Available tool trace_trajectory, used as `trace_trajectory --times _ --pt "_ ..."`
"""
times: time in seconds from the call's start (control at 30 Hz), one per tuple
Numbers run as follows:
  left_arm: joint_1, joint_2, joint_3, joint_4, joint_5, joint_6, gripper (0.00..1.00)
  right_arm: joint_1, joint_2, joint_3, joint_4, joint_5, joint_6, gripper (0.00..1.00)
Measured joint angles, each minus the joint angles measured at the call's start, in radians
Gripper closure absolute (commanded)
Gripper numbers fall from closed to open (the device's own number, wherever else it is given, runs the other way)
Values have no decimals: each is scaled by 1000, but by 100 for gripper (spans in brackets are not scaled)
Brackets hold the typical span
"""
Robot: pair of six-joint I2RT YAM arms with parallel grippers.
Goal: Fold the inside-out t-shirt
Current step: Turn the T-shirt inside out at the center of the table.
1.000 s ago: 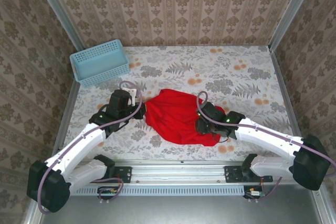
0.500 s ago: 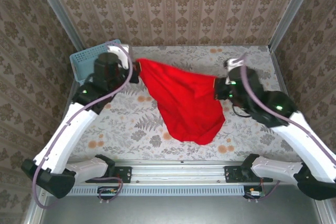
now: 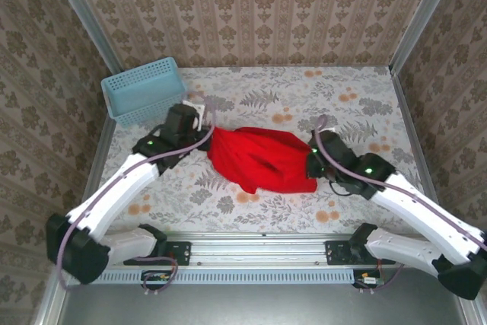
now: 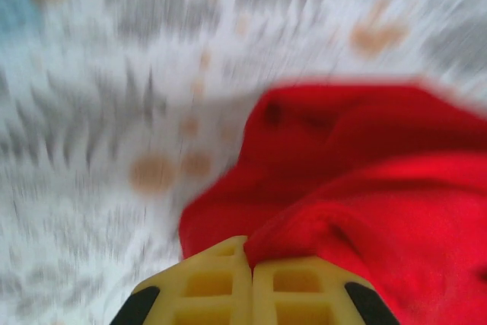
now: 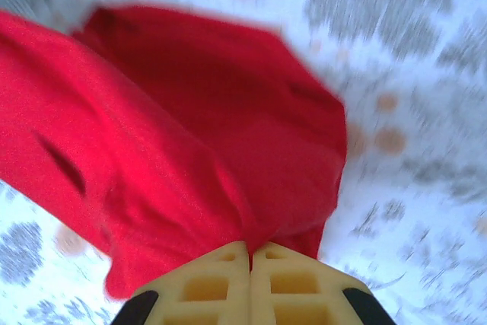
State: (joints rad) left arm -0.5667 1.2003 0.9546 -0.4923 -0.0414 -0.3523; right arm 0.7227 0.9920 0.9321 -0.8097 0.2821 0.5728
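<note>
The inside-out t-shirt (image 3: 262,159) is a plain bright red bundle of cloth stretched between my two grippers over the middle of the table. My left gripper (image 3: 207,131) is shut on its left edge; in the left wrist view red cloth (image 4: 365,188) is pinched between the yellow fingertips (image 4: 221,279). My right gripper (image 3: 312,156) is shut on the right edge, and the right wrist view has the t-shirt (image 5: 190,135) bunching into the closed yellow fingertips (image 5: 285,283). Both wrist views are blurred by motion.
A light blue plastic basket (image 3: 144,89) stands at the back left of the table (image 3: 365,112), which has a floral cloth on it. Patterned walls enclose three sides. A metal rail (image 3: 259,253) runs along the near edge.
Half a second ago both arms held the t-shirt high and spread wide; now they have come down and inward, and the cloth hangs lower and more bunched over the table.
</note>
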Motion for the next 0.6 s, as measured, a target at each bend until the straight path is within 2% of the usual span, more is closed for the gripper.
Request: trace_trajectory --times 0.03,0.1,0.2,0.27,0.33,0.43,0.53,0.6 --pt "6 25 -21 -18 2 -12 89 2 18 -22 16 -20 12 100" --pt "21 56 -48 -57 6 -39 72 13 61 -36 56 -55 42 100" --pt "26 39 -58 -84 2 -81 55 58 141 -18 136 -86 81 100" --pt "16 -1 -70 -86 -5 -120 52 88 205 15 174 -97 100 100" --pt "-10 -63 -105 -76 -10 -163 50 106 257 47 200 -100 119 95" --pt "-111 -166 -196 -27 -19 -229 44 116 311 83 231 -108 147 87" --pt "-226 -227 -284 40 -26 -286 43 116 338 109 239 -117 165 66" --pt "-274 -233 -321 85 -29 -314 42 116 344 130 233 -126 159 57"
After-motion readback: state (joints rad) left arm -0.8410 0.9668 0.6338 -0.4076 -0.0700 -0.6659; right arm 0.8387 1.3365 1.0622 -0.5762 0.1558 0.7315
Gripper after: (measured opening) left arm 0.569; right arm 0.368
